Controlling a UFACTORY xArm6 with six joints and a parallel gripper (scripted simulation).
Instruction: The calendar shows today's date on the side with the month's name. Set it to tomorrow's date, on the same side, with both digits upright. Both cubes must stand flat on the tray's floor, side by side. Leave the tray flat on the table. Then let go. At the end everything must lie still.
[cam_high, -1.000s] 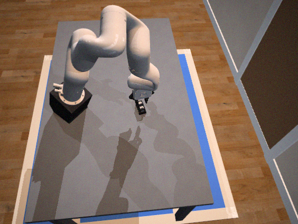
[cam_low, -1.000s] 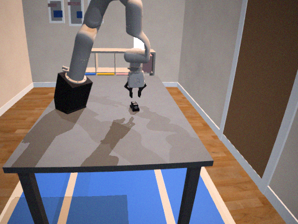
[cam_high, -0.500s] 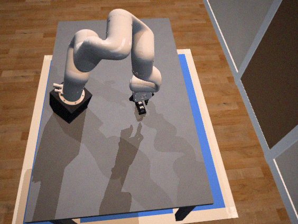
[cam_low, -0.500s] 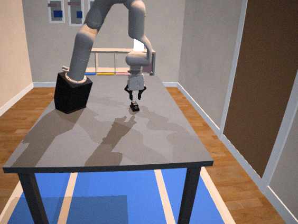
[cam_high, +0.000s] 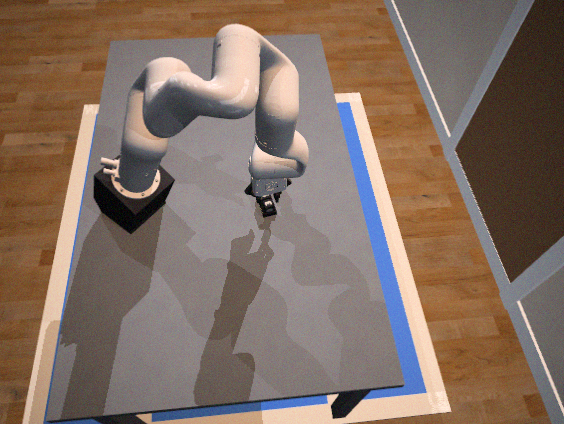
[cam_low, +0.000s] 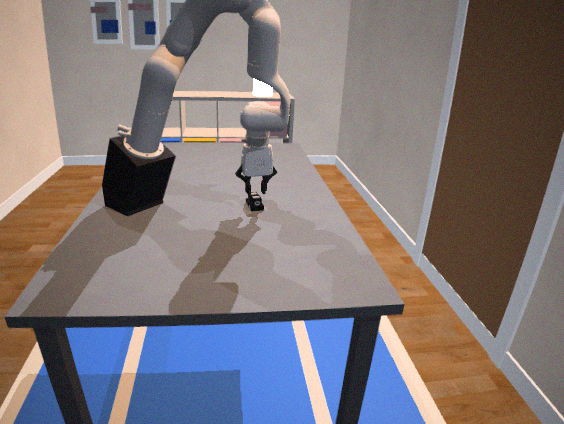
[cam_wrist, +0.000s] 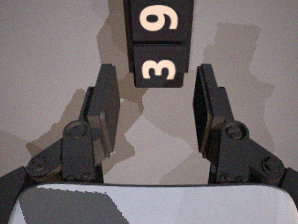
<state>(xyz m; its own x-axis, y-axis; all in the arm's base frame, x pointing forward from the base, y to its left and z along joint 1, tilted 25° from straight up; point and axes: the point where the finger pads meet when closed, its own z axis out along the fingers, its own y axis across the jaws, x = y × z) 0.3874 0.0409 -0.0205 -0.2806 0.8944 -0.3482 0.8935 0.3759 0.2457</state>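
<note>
The calendar is a small black tray with two black cubes side by side. In the wrist view the nearer cube (cam_wrist: 158, 66) shows a white 3. The farther cube (cam_wrist: 158, 22) shows a white 9 or 6. The calendar stands on the grey table in the top and exterior views (cam_high: 270, 207) (cam_low: 255, 202). My gripper (cam_wrist: 154, 90) (cam_low: 255, 188) is open and empty. It points down just above the calendar, and its fingers straddle the near cube's end without touching.
The arm's black base block (cam_high: 132, 192) stands at the table's left side. The table's right edge (cam_high: 367, 210) runs beside a blue floor mat. A low shelf (cam_low: 220, 115) stands against the back wall, beyond the table.
</note>
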